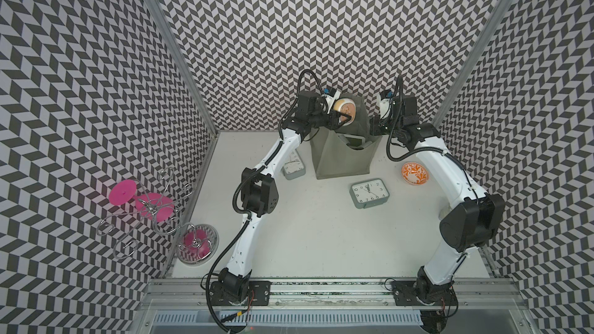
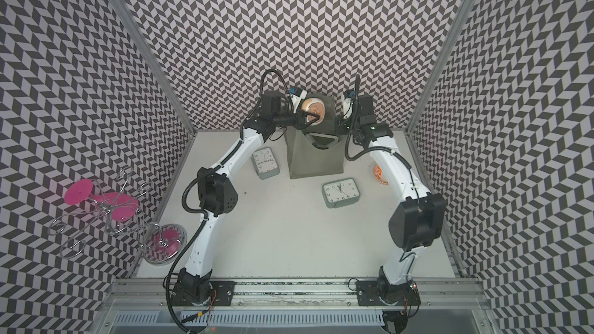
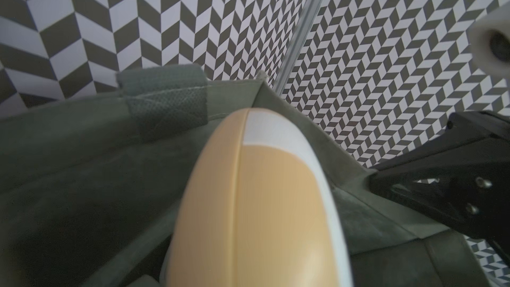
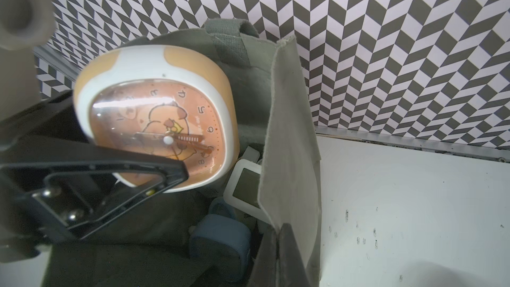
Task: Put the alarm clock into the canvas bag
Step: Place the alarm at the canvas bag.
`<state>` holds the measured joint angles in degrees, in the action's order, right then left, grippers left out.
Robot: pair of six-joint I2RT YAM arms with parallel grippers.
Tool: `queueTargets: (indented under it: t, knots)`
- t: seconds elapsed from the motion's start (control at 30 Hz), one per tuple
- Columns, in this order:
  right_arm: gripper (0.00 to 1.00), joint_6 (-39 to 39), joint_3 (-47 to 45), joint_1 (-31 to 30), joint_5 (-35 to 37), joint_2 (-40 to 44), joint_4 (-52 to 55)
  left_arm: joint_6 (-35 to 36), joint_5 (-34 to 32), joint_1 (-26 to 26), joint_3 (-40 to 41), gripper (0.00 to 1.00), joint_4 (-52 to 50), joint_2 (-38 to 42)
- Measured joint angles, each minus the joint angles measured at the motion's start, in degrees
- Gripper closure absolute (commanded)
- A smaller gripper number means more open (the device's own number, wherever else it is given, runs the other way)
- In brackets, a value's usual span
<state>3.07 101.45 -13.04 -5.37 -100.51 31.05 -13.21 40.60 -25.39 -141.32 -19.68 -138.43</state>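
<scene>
Right now your left gripper [image 1: 340, 119] is clamped on the orange-and-cream alarm clock [image 4: 157, 117], with one black finger across the lower edge of its face. The clock hangs tilted over the open mouth of the canvas bag [image 1: 340, 162] and is not yet inside. Your right gripper [image 4: 285, 244] is pinched on the bag's side wall, holding the mouth apart.

I judge this to be the drop-in step. Lower the clock past the rim, clear of the handle [image 4: 231, 42] behind it, then let go. Keep the right pinch until the clock is down. A white digital clock [image 4: 244, 186] and a blue thing [image 4: 220, 238] lie in the bag, so expect it to land on them.

On the held clock's face you can read 3, 4, 5, 6 and 8 round a cartoon chick; the small print by the 6 is too blurred. The grey clock [image 1: 369, 192] on the table [image 1: 321, 236] shows 1 to 12. No brand is legible.
</scene>
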Motion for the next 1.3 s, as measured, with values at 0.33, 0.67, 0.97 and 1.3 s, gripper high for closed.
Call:
queueTargets:
  t: [0.33,0.67,0.97,1.3]
  knots:
    - [1.0,1.1,-2.8,0.0,-2.4,1.4,-2.4,-7.7,1.7,-1.0,-0.1,0.5,-2.3,-2.6]
    - [1.0,1.4,-5.2,0.2,-4.2,2.5,-4.5,-8.7,1.5,-3.7,0.0,0.19,-5.4,-4.4]
    - [1.0,1.5,-5.5,1.5,-4.8,3.0,-4.5,-7.0,-0.6,-2.0,2.3,0.14,-8.0,0.8]
    - [0.96,2.1,-6.6,2.6,-6.2,4.5,-4.5,-5.9,-11.1,3.5,21.1,0.14,-5.8,25.5]
